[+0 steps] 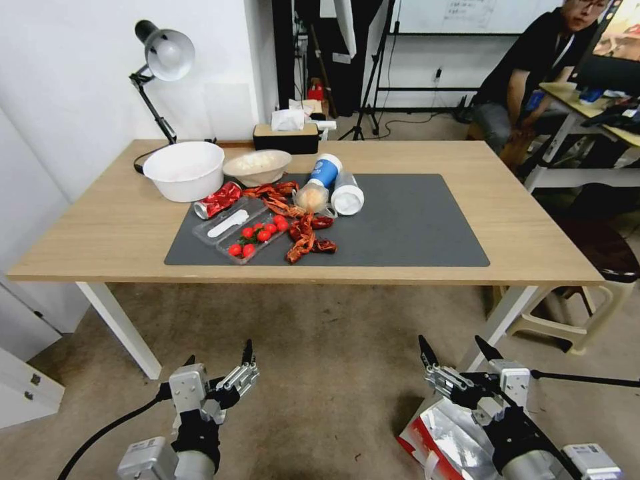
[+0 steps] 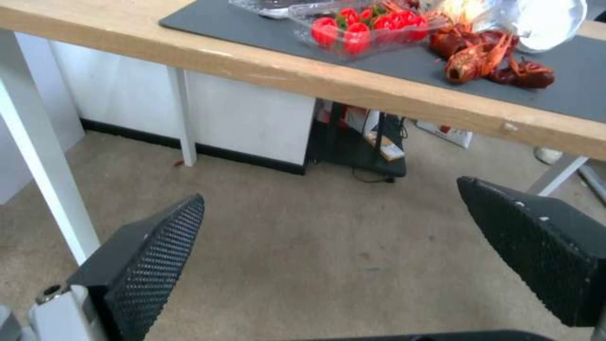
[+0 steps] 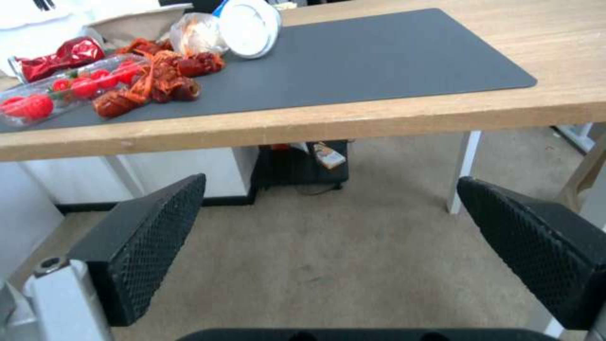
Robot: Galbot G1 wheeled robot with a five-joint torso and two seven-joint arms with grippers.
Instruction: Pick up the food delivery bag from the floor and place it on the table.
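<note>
The food delivery bag (image 1: 445,435) lies on the floor (image 1: 320,347) at the lower right, its silver foil lining and a red side panel showing. My right arm partly covers it. Just above its top hangs my right gripper (image 1: 453,347) (image 3: 331,179), open, with nothing between the fingers. To the left, over bare carpet, my left gripper (image 1: 220,355) (image 2: 331,189) is open and holds nothing. Ahead stands the table (image 1: 100,227) (image 2: 284,71) (image 3: 378,118), light wood with a dark grey mat (image 1: 400,227), its front edge above both grippers.
On the mat's left half lie a clear tray of cherry tomatoes (image 1: 257,235), crayfish (image 1: 303,240), tipped cups (image 1: 333,187) and a crushed can. A white bowl (image 1: 185,170) and a lamp stand behind. White table legs (image 1: 123,330), a stool (image 1: 587,313) and a white cabinet (image 1: 27,387) border the floor.
</note>
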